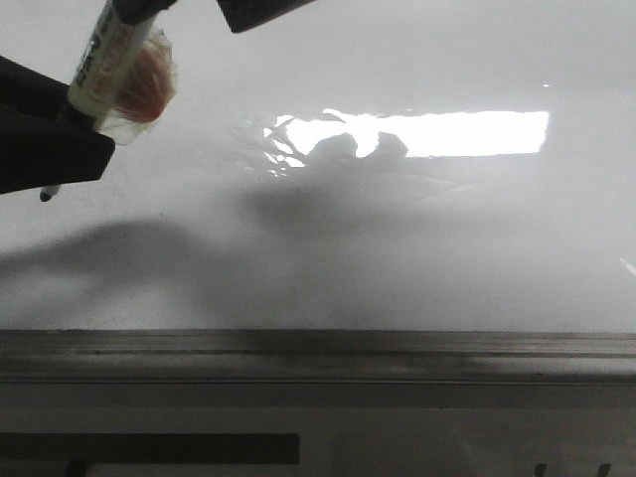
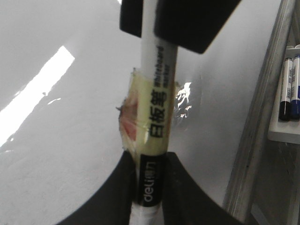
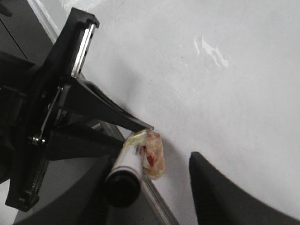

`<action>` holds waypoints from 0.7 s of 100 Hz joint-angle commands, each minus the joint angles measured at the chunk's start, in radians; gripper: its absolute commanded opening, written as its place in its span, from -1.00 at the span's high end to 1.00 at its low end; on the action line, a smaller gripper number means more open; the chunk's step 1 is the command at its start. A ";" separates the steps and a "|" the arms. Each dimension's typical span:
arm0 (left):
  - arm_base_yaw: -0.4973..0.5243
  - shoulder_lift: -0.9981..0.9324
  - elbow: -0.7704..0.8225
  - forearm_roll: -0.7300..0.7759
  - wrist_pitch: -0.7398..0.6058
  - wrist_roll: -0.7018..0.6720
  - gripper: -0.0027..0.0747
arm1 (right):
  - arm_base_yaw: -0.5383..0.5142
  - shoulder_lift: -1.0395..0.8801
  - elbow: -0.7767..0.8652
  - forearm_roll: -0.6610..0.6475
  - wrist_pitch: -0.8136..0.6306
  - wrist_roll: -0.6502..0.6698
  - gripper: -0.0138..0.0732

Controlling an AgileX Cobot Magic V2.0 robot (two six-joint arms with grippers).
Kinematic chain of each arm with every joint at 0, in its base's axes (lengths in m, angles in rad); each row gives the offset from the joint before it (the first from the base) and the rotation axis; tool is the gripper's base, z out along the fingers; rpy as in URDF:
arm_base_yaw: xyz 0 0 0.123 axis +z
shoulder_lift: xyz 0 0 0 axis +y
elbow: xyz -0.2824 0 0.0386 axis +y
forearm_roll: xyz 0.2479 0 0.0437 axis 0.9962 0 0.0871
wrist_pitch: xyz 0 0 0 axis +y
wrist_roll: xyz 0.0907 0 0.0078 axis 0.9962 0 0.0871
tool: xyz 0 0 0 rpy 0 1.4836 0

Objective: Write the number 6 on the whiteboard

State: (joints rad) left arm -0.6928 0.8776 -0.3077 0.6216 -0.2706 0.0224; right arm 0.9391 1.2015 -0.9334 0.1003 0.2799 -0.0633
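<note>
The whiteboard (image 1: 397, 238) is glossy white with a bright glare patch; no drawn number 6 shows on it. My left gripper (image 1: 50, 139) is shut on a white whiteboard marker (image 1: 104, 70) wrapped in yellowish tape with an orange lump. The marker's dark tip (image 1: 45, 196) points down at the board's left side. In the left wrist view the fingers (image 2: 187, 187) clamp the marker (image 2: 157, 108). My right gripper (image 3: 150, 161) is open, its jaws set wide around the marker's black back end (image 3: 123, 187). It also shows in the front view (image 1: 258, 10).
A grey metal rail (image 1: 318, 353) runs along the board's lower edge and also shows in the left wrist view (image 2: 262, 117). Beyond the rail, a white tray (image 2: 281, 133) holds a black-capped and a blue-capped spare marker.
</note>
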 commanded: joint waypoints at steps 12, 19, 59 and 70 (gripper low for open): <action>0.000 -0.010 -0.025 -0.014 -0.071 -0.004 0.98 | 0.001 -0.006 -0.058 0.023 -0.023 -0.008 -0.08; 0.000 -0.010 -0.025 -0.014 -0.071 -0.004 0.98 | 0.001 -0.006 -0.058 0.023 -0.031 -0.008 -0.08; 0.000 -0.010 -0.025 -0.014 -0.071 -0.004 0.98 | 0.004 0.032 -0.065 0.034 -0.060 -0.008 -0.08; 0.000 -0.010 -0.025 -0.014 -0.071 -0.004 0.98 | 0.015 0.039 -0.076 0.036 -0.060 -0.008 -0.08</action>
State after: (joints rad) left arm -0.6928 0.8776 -0.3077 0.6216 -0.2706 0.0224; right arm 0.9477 1.2580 -0.9671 0.1294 0.2979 -0.0633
